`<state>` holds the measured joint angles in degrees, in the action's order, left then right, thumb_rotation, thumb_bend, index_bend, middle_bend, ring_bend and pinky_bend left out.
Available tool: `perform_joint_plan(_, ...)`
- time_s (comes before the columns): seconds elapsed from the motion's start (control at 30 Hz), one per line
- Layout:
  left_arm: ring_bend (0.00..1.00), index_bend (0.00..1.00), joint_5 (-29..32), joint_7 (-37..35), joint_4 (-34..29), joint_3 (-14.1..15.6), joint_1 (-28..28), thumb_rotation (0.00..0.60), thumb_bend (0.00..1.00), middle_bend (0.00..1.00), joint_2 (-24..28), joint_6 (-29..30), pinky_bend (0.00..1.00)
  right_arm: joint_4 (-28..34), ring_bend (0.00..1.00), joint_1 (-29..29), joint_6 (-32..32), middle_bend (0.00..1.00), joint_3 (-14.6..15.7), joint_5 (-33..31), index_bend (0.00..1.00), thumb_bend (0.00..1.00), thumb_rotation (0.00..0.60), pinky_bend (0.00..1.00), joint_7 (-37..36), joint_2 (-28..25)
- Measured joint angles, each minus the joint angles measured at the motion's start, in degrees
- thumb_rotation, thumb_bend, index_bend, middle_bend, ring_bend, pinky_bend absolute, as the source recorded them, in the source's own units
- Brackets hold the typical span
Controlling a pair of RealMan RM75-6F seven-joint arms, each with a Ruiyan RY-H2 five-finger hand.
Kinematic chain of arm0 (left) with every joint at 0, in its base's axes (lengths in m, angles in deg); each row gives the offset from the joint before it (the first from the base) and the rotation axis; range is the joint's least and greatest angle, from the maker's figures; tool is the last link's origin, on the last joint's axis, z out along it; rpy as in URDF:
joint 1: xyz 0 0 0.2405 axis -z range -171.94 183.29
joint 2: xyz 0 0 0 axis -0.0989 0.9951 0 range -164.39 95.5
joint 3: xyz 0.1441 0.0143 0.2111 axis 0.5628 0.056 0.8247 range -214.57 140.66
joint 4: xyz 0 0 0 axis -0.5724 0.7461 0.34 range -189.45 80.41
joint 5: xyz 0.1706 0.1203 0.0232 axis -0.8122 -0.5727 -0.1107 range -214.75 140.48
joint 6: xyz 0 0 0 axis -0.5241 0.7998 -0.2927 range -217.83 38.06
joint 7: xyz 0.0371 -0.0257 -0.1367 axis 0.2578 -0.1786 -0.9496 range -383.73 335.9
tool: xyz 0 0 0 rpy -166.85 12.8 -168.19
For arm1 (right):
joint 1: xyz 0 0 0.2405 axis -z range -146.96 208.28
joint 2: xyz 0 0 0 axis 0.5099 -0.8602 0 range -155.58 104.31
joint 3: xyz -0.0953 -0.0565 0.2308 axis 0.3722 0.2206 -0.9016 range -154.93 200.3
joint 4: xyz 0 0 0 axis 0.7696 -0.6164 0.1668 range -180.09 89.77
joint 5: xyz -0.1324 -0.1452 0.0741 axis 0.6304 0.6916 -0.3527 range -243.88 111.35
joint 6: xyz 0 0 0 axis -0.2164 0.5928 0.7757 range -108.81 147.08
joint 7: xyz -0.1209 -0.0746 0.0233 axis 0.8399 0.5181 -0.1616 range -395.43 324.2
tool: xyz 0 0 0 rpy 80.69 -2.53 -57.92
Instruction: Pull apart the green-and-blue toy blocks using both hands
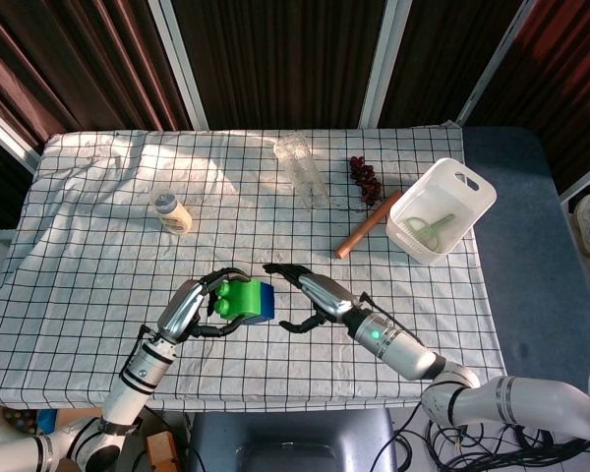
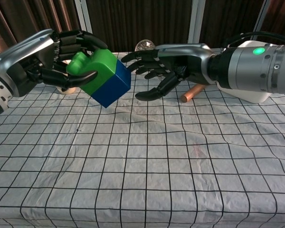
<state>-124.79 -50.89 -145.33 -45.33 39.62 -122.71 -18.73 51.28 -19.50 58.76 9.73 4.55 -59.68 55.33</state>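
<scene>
The joined blocks are held off the table: a green block (image 2: 97,68) (image 1: 238,297) stuck to a blue block (image 2: 112,89) (image 1: 262,302). My left hand (image 2: 52,59) (image 1: 199,307) grips the green half, fingers wrapped over its top and thumb under it. My right hand (image 2: 164,66) (image 1: 310,295) is open, fingers spread, right beside the blue half. Its fingertips reach the blue block's far edge; I cannot tell whether they touch it.
On the checked cloth (image 1: 98,246) lie a tipped clear glass (image 1: 301,169), dark grapes (image 1: 365,178), a copper-coloured rod (image 1: 368,224), a small jar (image 1: 171,210) and a white basket (image 1: 442,209) at the right holding a green item.
</scene>
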Motion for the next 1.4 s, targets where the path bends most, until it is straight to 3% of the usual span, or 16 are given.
perform_joint_plan(0.27,0.65,0.68,0.3,-0.21,0.22,0.03,0.12,0.6,0.68,0.7,0.07,-0.4,0.79,-0.05,0.0,-0.05,-0.61,0.1,-0.26,1.08,0.02,0.24,0.6,0.05,-1.85,0.41)
perform_joint_plan(0.4,0.65,0.68,0.0,-0.24,0.25,0.27,0.14,0.6,0.68,0.7,-0.12,-0.36,0.79,-0.52,0.03,0.05,0.05,0.16,-0.47,1.16,0.09,0.24,0.6,0.08,-2.1,1.33)
perform_joint_plan(0.47,0.65,0.68,-0.05,-0.22,0.24,0.3,0.15,0.6,0.68,0.7,-0.15,-0.34,0.79,-0.72,0.09,0.11,0.33,0.2,-0.55,1.13,0.17,0.24,0.6,0.09,-2.01,1.59)
perform_joint_plan(0.63,0.65,0.68,-0.12,-0.17,0.04,0.21,0.22,0.6,0.69,0.7,-0.04,-0.27,0.79,-1.13,0.34,0.25,1.47,0.43,-0.82,0.42,0.52,0.24,0.6,0.16,-1.26,2.73)
perform_joint_plan(0.8,0.65,0.68,-1.42,-0.8,-0.25,0.6,0.39,0.6,0.69,0.7,0.22,-0.11,0.79,-1.16,0.46,0.49,2.5,0.52,-0.8,0.24,0.66,0.3,0.6,0.19,0.33,3.17)
perform_joint_plan(1.13,0.65,0.68,-2.67,-1.73,-1.12,0.64,0.12,0.6,0.7,0.7,2.21,1.66,0.79,-1.03,0.54,1.75,5.53,0.6,-0.02,2.44,0.77,0.32,0.6,0.22,3.8,2.08)
perform_joint_plan(1.4,0.65,0.68,-2.66,-4.45,-2.37,0.11,-0.64,0.6,0.7,0.7,4.76,3.25,0.79,-2.42,0.55,3.22,6.75,0.61,1.54,2.66,0.78,0.32,0.6,0.22,7.08,-0.25)
